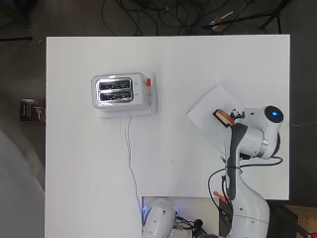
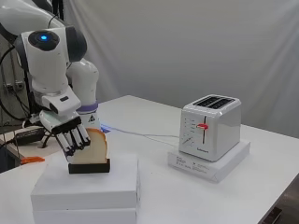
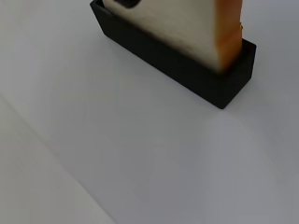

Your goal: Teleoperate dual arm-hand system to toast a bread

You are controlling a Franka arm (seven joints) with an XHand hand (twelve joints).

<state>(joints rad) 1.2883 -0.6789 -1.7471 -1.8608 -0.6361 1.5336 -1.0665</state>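
One bread slice (image 2: 93, 148) upright in black holder (image 2: 89, 167); hand (image 2: 65, 130) fingers (image 2: 77, 139) curled round it. Lift straight up, clear holder, then toaster (image 2: 211, 126) slots.

bread (image 2: 95, 148) in holder (image 2: 89, 167) on box (image 2: 93, 189) | toaster (image 2: 211, 126) on base (image 2: 210, 163), well apart

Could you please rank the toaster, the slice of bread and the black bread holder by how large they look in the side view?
Largest to smallest:
1. toaster, though it stands farther from the camera
2. slice of bread
3. black bread holder
The hand partly covers the slice.
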